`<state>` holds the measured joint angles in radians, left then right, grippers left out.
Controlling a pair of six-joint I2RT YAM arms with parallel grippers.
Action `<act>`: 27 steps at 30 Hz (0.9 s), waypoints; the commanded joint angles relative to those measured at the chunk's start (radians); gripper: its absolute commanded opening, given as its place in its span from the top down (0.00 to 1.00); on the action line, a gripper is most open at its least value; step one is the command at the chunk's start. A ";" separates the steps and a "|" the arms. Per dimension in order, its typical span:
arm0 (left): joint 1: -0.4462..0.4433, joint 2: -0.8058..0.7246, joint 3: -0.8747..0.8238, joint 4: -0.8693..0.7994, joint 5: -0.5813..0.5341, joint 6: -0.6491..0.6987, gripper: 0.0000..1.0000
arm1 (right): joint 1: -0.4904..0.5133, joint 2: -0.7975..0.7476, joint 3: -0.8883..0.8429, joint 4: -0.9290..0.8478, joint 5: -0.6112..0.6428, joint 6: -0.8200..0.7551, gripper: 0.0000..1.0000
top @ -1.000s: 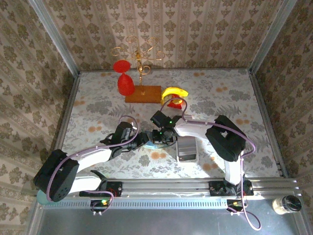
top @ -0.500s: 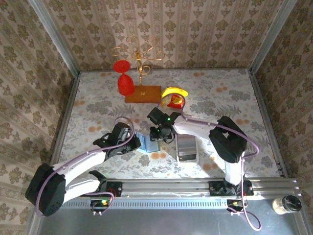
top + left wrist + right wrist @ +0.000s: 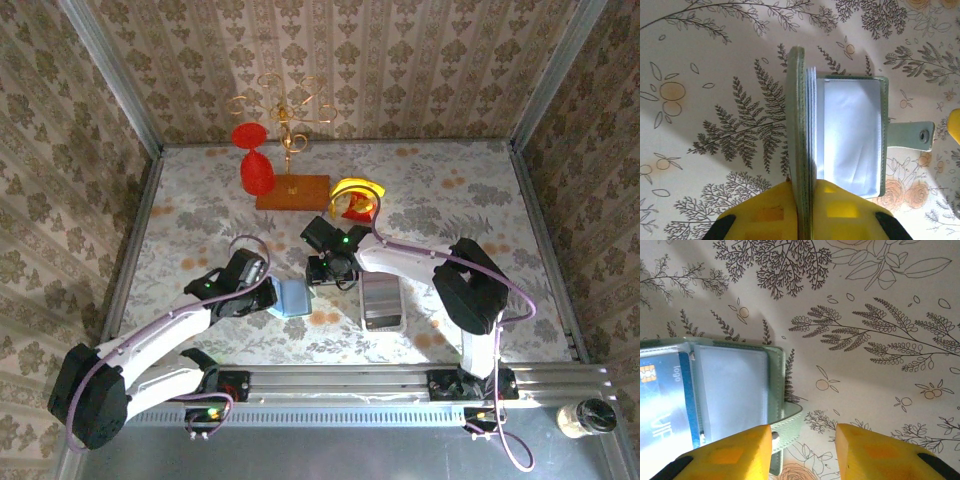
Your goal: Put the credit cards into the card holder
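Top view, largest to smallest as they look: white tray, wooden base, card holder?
1-2. White tray and wooden base: about alike, and the base sits farther back, so unranked.
3. Card holder, lying open, clearly smallest.

Two arms: left arm (image 3: 160, 335), right arm (image 3: 410, 262). Two pincers: left pincer (image 3: 802, 192), right pincer (image 3: 802, 432), two yellow fingers (image 3: 735, 450) apiece.

One green card holder (image 3: 850, 135). One credit card (image 3: 660, 400) in sight, blue. The clear sleeves (image 3: 812, 125) inside are several, stacked too tight to count.

On the bench (image 3: 470, 190): one white tray (image 3: 382, 300), one wooden stand (image 3: 292, 192), one red glass (image 3: 257, 173), one banana (image 3: 357, 187). One jar (image 3: 585, 417), off the bench.
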<state>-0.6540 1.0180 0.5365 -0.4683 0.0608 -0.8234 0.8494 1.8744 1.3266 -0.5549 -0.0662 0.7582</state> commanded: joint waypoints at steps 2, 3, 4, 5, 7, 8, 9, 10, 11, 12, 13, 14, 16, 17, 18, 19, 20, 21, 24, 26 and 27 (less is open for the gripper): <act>0.002 -0.004 0.029 -0.043 -0.016 0.029 0.95 | 0.007 -0.011 -0.007 -0.013 -0.018 0.005 0.63; 0.003 -0.004 0.031 -0.044 -0.017 0.029 0.96 | 0.009 -0.008 -0.007 -0.010 -0.026 0.007 0.65; 0.002 -0.004 0.033 -0.044 -0.018 0.031 0.96 | 0.008 -0.005 -0.006 -0.007 -0.035 0.008 0.65; 0.002 -0.005 0.034 -0.046 -0.020 0.033 0.96 | 0.008 -0.003 -0.004 -0.002 -0.044 0.010 0.62; 0.002 -0.004 0.037 -0.049 -0.021 0.035 0.96 | 0.011 -0.011 -0.008 0.013 -0.057 0.017 0.53; 0.003 -0.003 0.037 -0.047 -0.020 0.035 0.96 | 0.014 -0.016 -0.012 0.052 -0.058 0.022 0.51; 0.002 -0.002 0.036 -0.046 -0.020 0.035 0.96 | 0.019 -0.021 -0.015 0.069 -0.063 0.030 0.49; 0.002 -0.001 0.036 -0.046 -0.018 0.035 0.96 | 0.023 -0.022 -0.017 0.086 -0.069 0.036 0.47; 0.002 -0.001 0.035 -0.044 -0.018 0.035 0.96 | 0.029 -0.017 -0.013 0.091 -0.072 0.039 0.46; 0.002 0.000 0.036 -0.044 -0.018 0.035 0.96 | 0.035 -0.008 -0.003 0.085 -0.071 0.040 0.44; 0.002 0.001 0.036 -0.044 -0.016 0.035 0.96 | 0.041 0.004 0.008 0.076 -0.069 0.041 0.43; 0.002 0.001 0.035 -0.042 -0.016 0.035 0.96 | 0.045 0.017 0.017 0.068 -0.071 0.041 0.43; 0.002 -0.001 0.034 -0.039 -0.014 0.035 0.96 | 0.051 0.042 0.034 0.043 -0.065 0.043 0.43; 0.002 -0.002 0.033 -0.034 -0.008 0.034 0.96 | 0.055 0.049 0.038 0.034 -0.055 0.044 0.43; 0.002 -0.005 0.030 -0.031 -0.008 0.033 0.96 | 0.058 0.049 0.036 0.030 -0.046 0.046 0.45; 0.002 -0.007 0.028 -0.030 -0.008 0.032 0.96 | 0.060 0.050 0.033 0.030 -0.038 0.046 0.47; 0.002 -0.007 0.028 -0.029 -0.007 0.032 0.96 | 0.062 0.048 0.032 0.026 -0.031 0.042 0.49; 0.002 -0.007 0.027 -0.026 -0.006 0.035 0.95 | 0.062 0.047 0.032 0.023 -0.024 0.043 0.53; 0.001 -0.006 0.028 -0.024 -0.002 0.038 0.96 | 0.062 0.035 0.026 0.023 -0.006 0.042 0.65; 0.001 -0.004 0.029 -0.025 -0.004 0.040 0.95 | 0.061 0.029 0.025 -0.006 0.006 0.040 0.73; 0.001 -0.004 0.029 -0.025 -0.005 0.039 0.95 | 0.062 0.025 0.025 -0.013 0.011 0.038 0.75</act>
<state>-0.6540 1.0191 0.5457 -0.4870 0.0555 -0.8082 0.9100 1.9072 1.3338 -0.5117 -0.1001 0.7910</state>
